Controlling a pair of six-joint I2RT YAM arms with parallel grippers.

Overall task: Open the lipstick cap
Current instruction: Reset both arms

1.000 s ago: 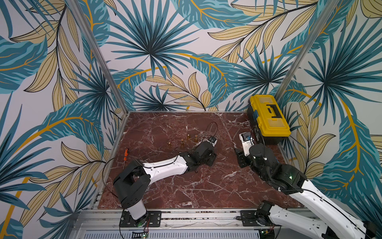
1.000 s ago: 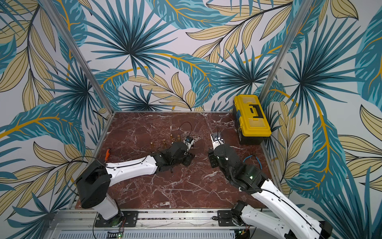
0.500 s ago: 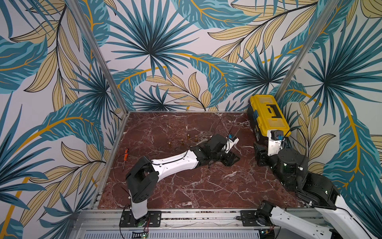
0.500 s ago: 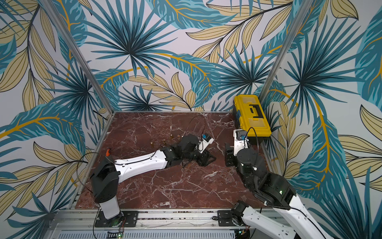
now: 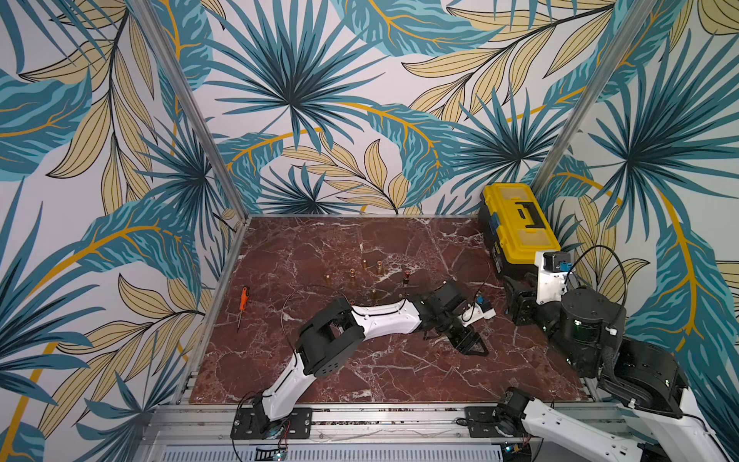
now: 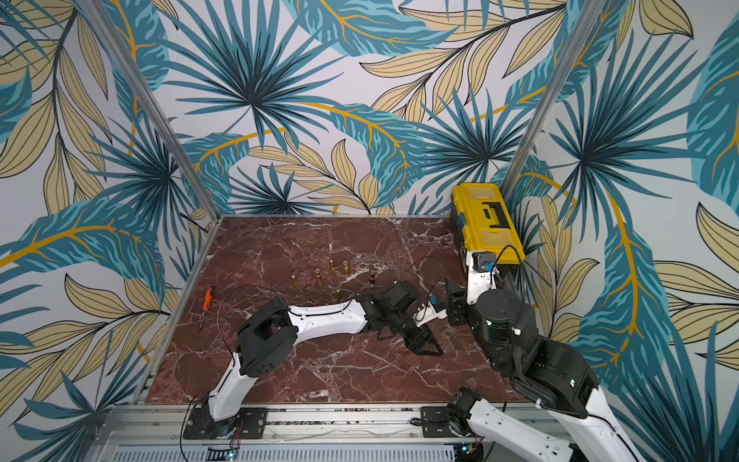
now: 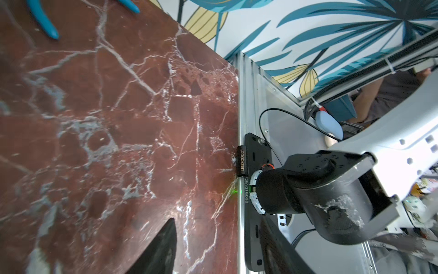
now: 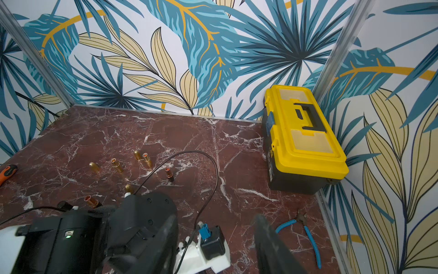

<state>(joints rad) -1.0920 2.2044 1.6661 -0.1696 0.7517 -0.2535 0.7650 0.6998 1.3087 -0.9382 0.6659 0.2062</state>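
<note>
A black lipstick tube (image 7: 242, 161) lies on its side at the front edge of the desk (image 5: 400, 372), lengthwise against the metal rail (image 7: 241, 106) and just beside the black mount plate (image 7: 257, 147) of my right arm. From the lettering I take it for the piece to be opened, though I cannot tell where cap meets body.

The left tool (image 5: 472, 347) sits low over the desk with its fingers partly apart and nothing between them. In its wrist view it faces the tube but is well short of it. The right tool (image 5: 520, 308) hangs near the toolbox (image 8: 305, 137), also partly apart and, as far as its wrist view shows, empty.

I would turn the left tool across the tube and close softly near one end. A round tube at the edge may roll or drop over the rail. Then the right tool should take the other end and pull straight along the axis, with no prying. The right arm's base is close, so I would approach slowly.

Count: two black tubes, one at the rail and one mid-desk by the left arm. Seven gold lipsticks (image 8: 116, 164) stand upright mid-desk, four with copper-red tops and three with rounded gold tops. There is also one yellow toolbox, one orange screwdriver (image 5: 243, 293) and one pair of blue-handled pliers (image 8: 308, 230).
</note>
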